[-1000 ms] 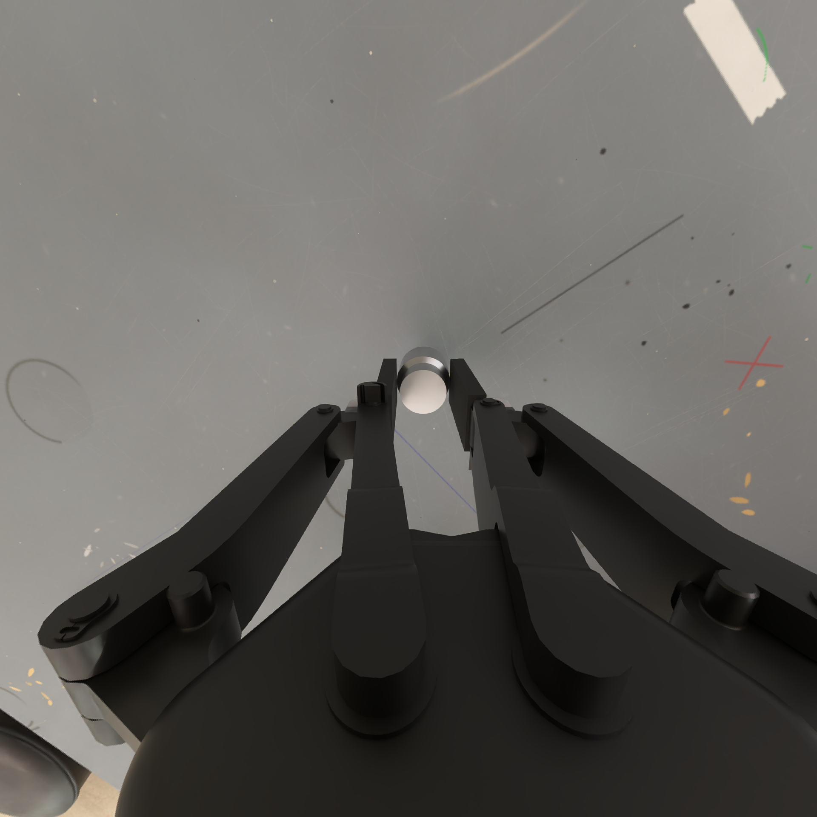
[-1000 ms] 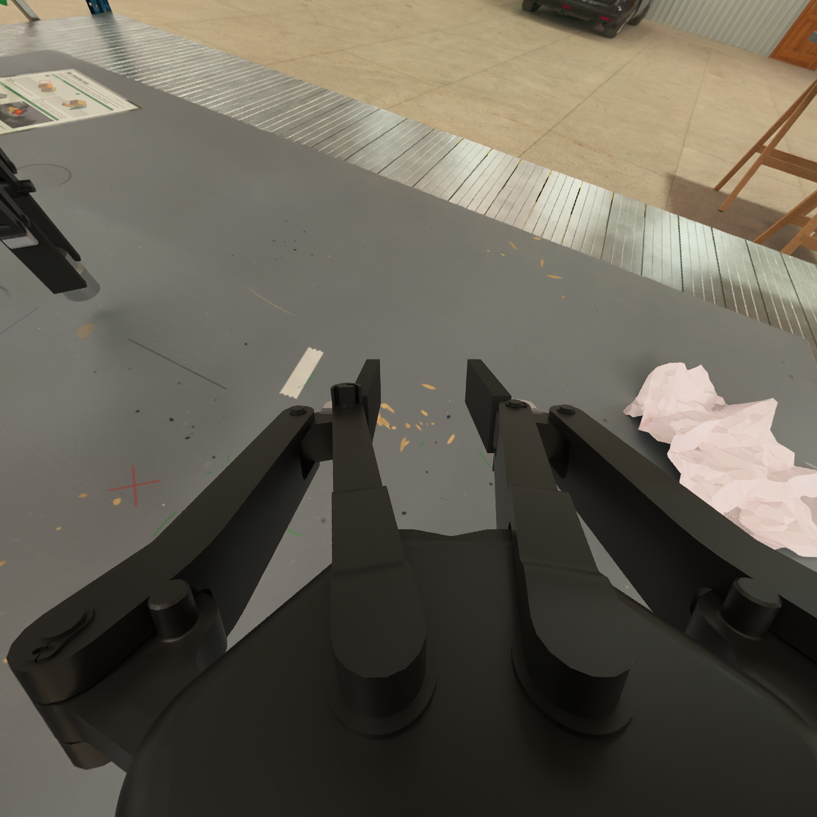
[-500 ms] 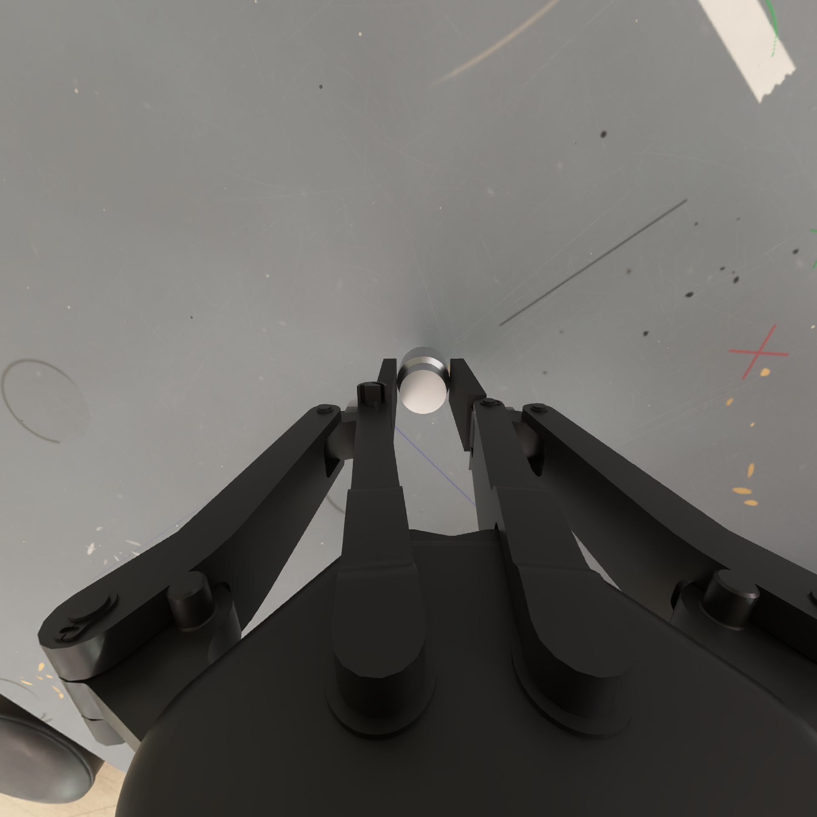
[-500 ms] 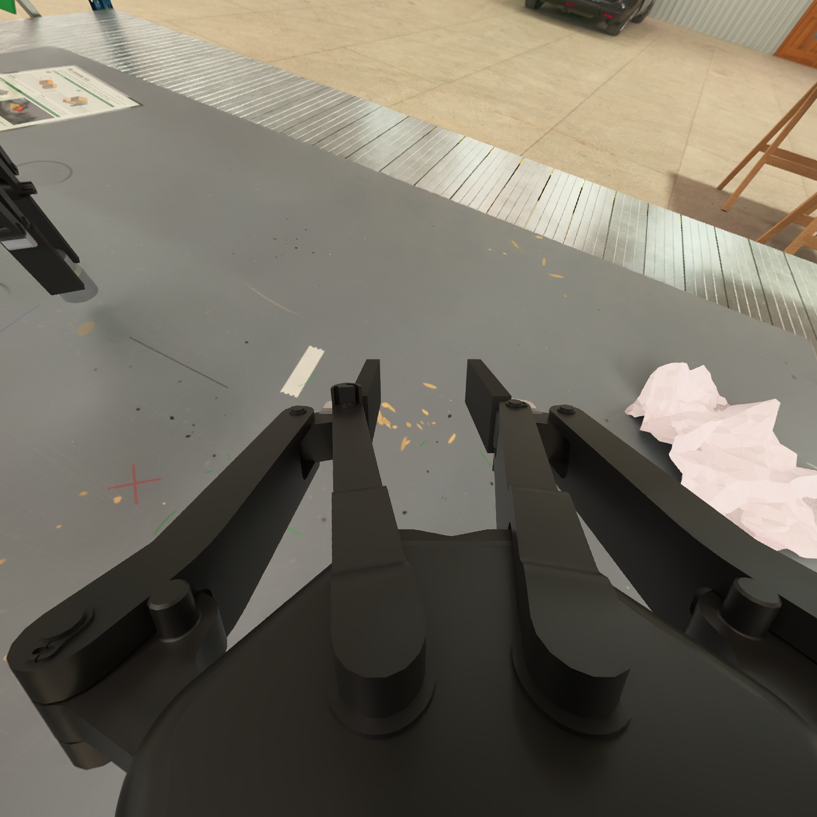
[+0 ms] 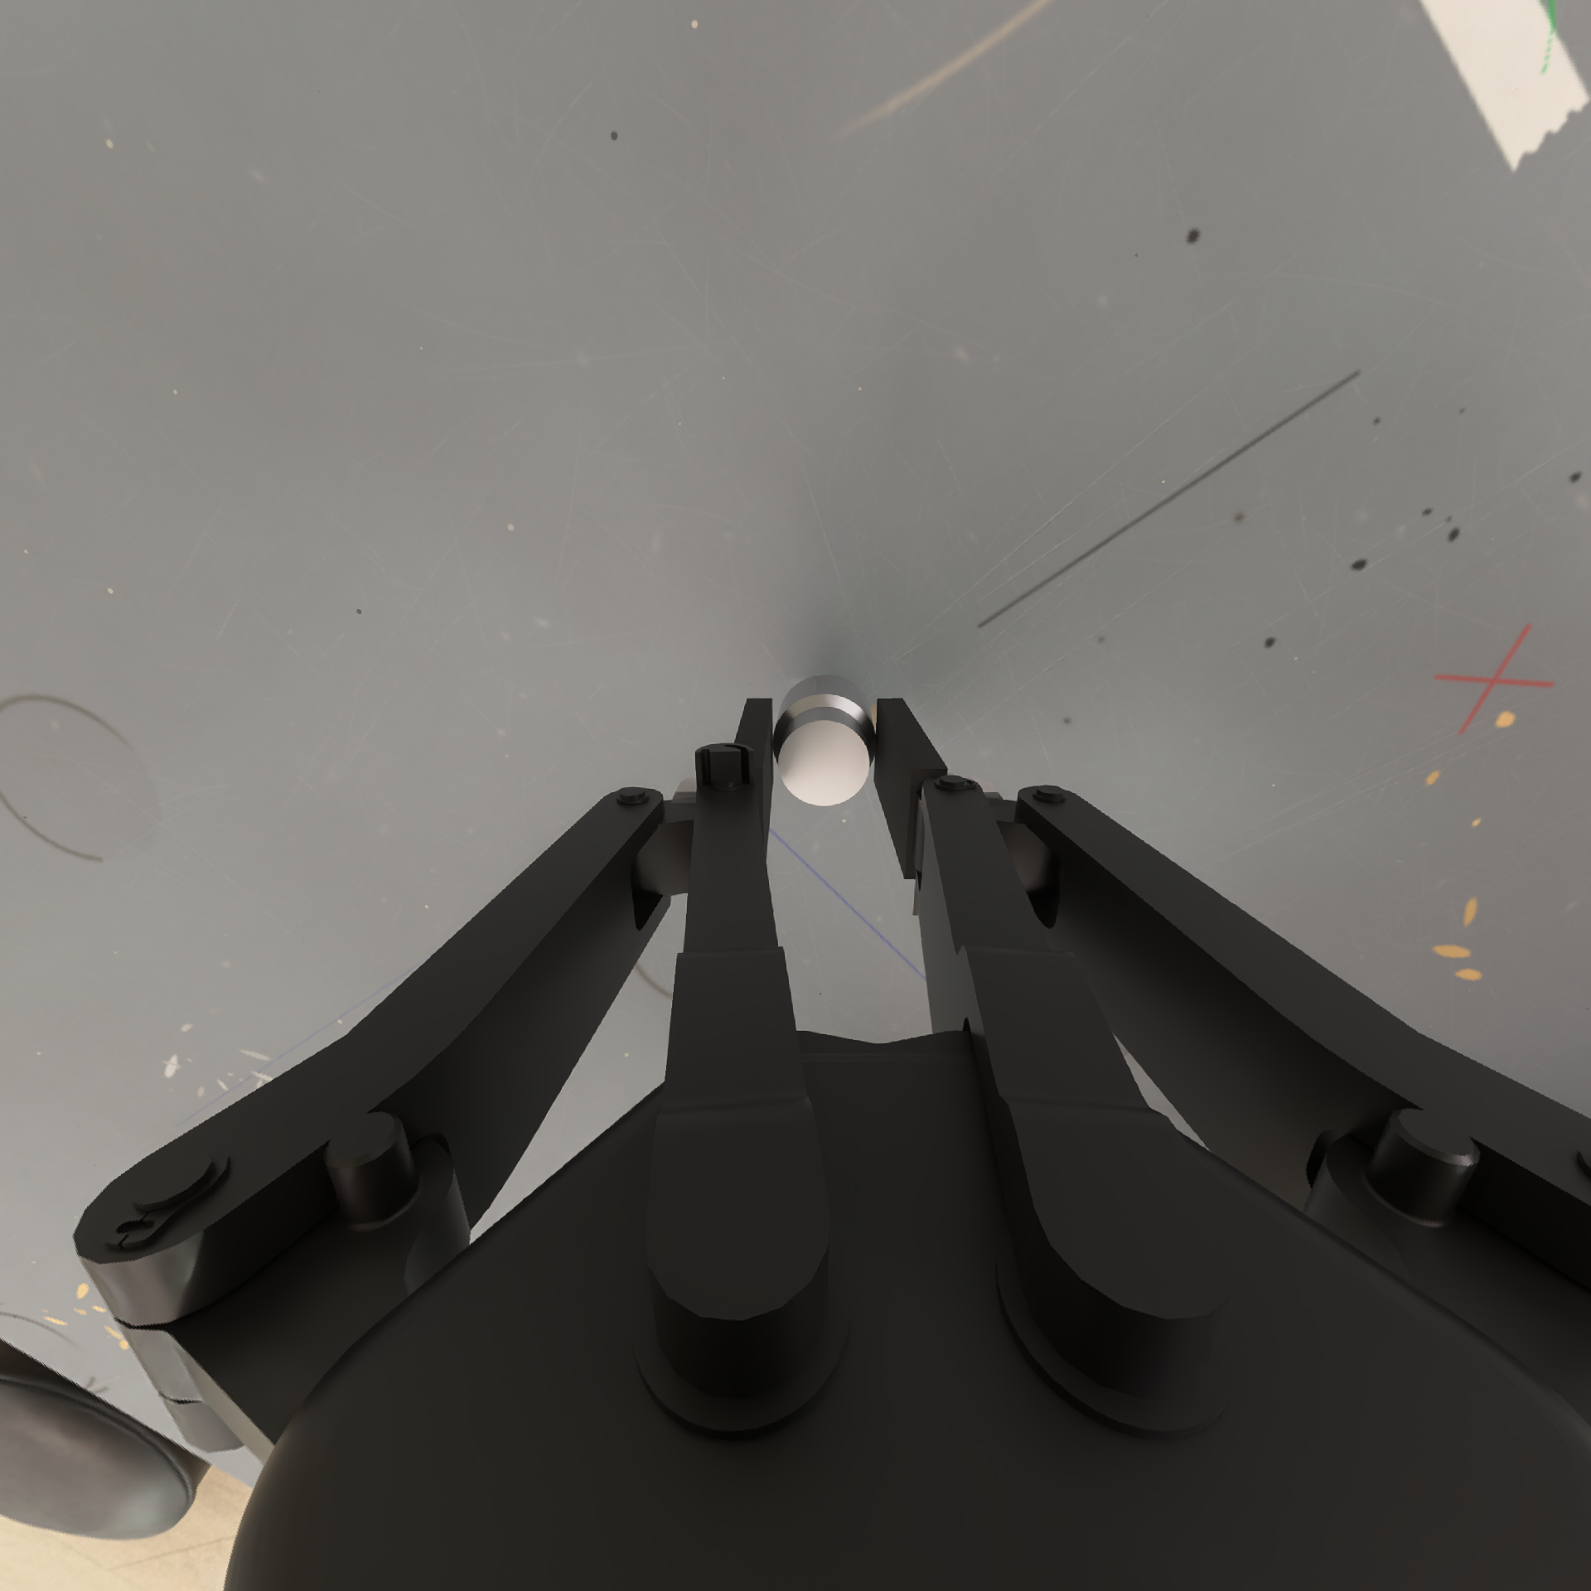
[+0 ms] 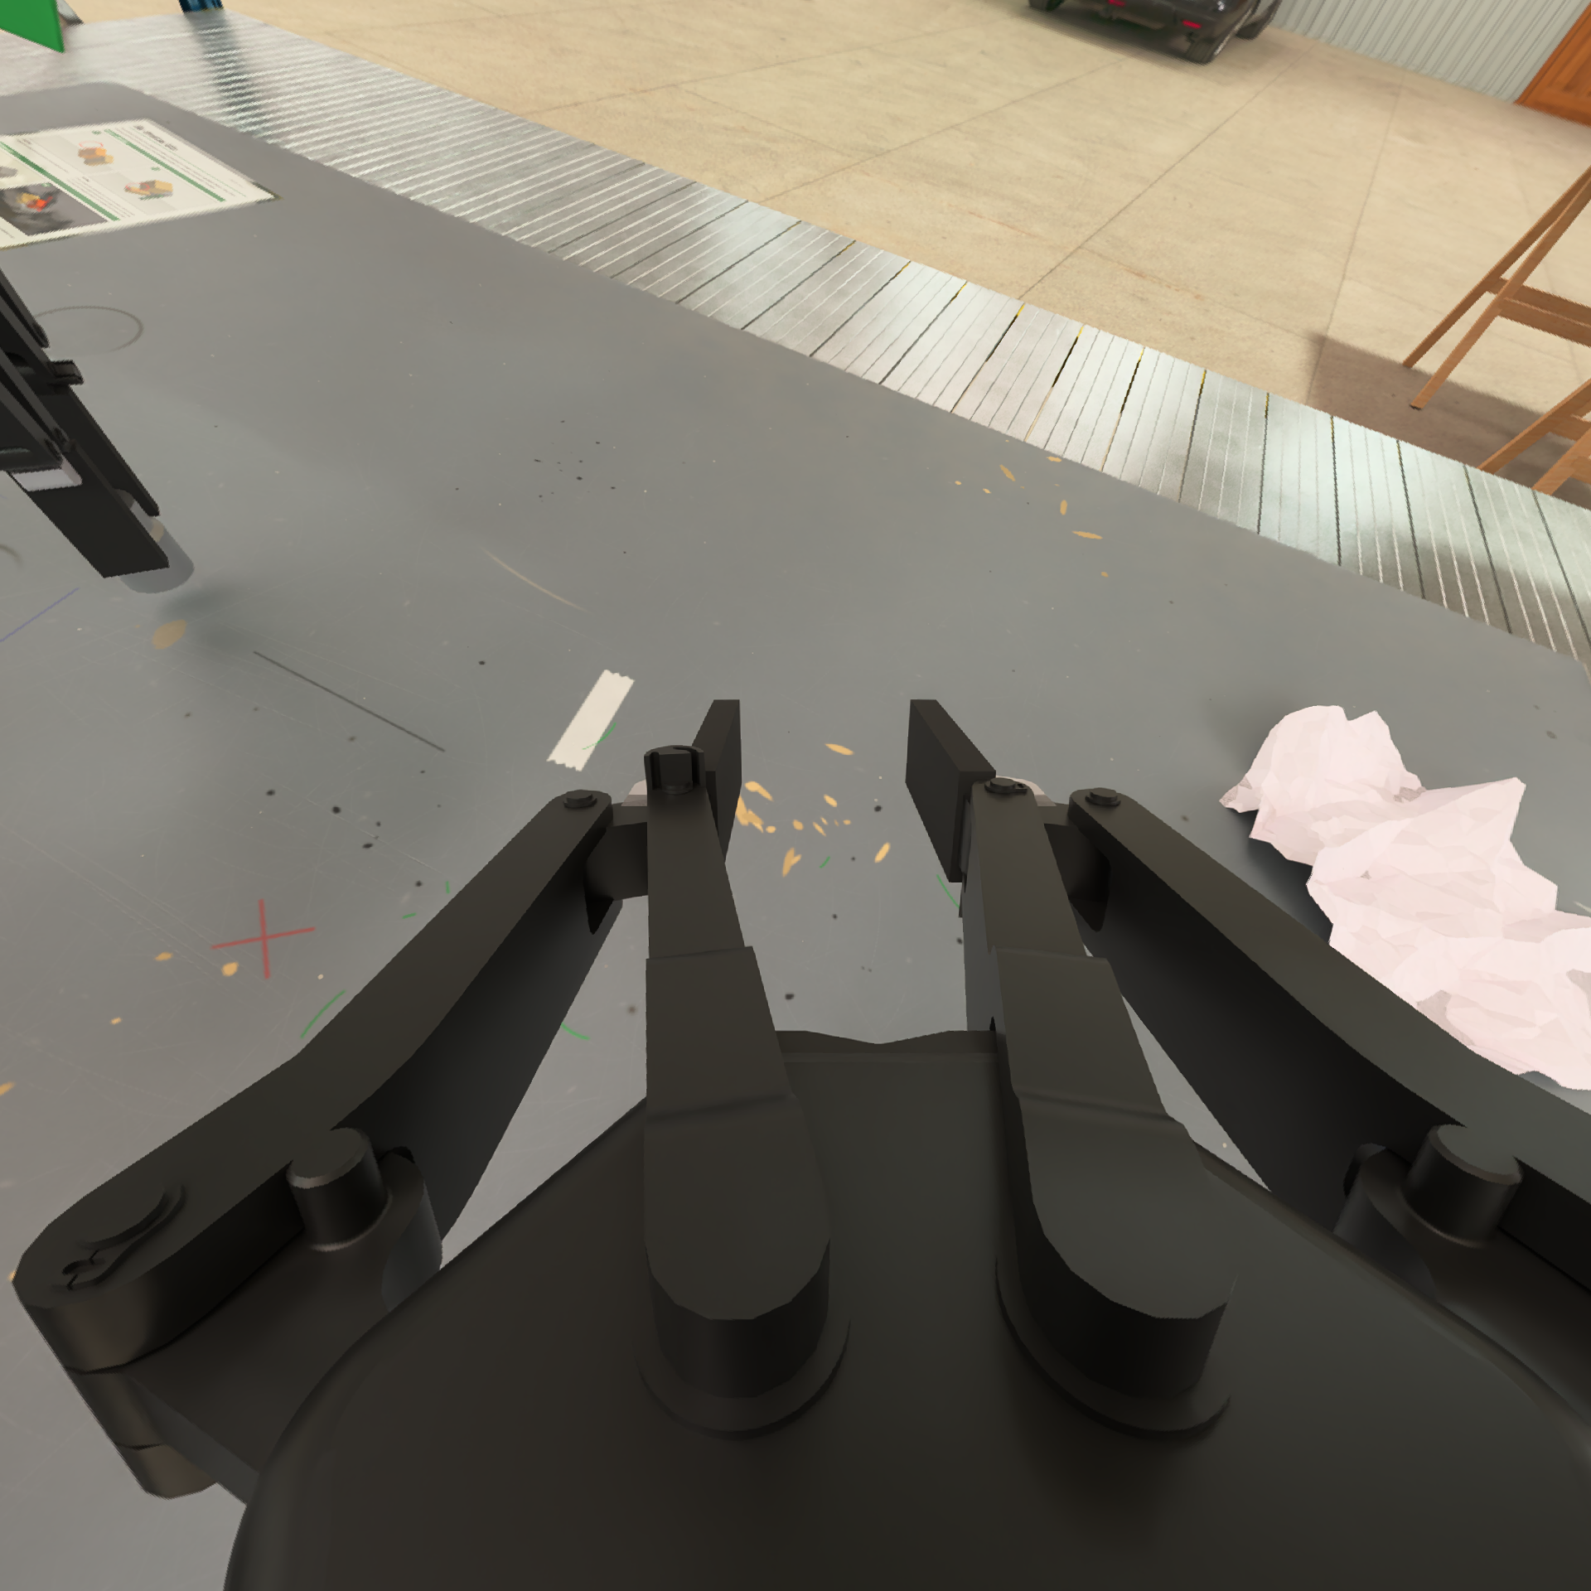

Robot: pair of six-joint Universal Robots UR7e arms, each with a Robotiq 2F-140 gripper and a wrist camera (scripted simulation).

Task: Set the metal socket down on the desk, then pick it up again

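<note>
The metal socket point(image 5: 822, 762), a short shiny cylinder, stands end-on between the fingertips of my left gripper point(image 5: 822, 715), which is shut on it, clear of the grey desk point(image 5: 516, 430). A soft, faint shadow lies on the desk apart from the socket's lower end; the socket does not touch the desk. In the right wrist view the left gripper point(image 6: 103, 516) shows at the far left, with the socket's lower end point(image 6: 164, 572) clear of the desk. My right gripper point(image 6: 822, 723) is open and empty, held above the desk.
A crumpled pale paper point(image 6: 1420, 904) lies at the right. A strip of white tape point(image 6: 592, 719) and a red cross mark point(image 6: 263, 938) are on the desk. A printed sheet point(image 6: 112, 181) lies far left. A ribbed metal border point(image 6: 1033, 344) edges the desk.
In the left wrist view the desk marks have spread outward, so the left gripper has come lower with the socket still in it. The right gripper has stayed open and has barely moved.
</note>
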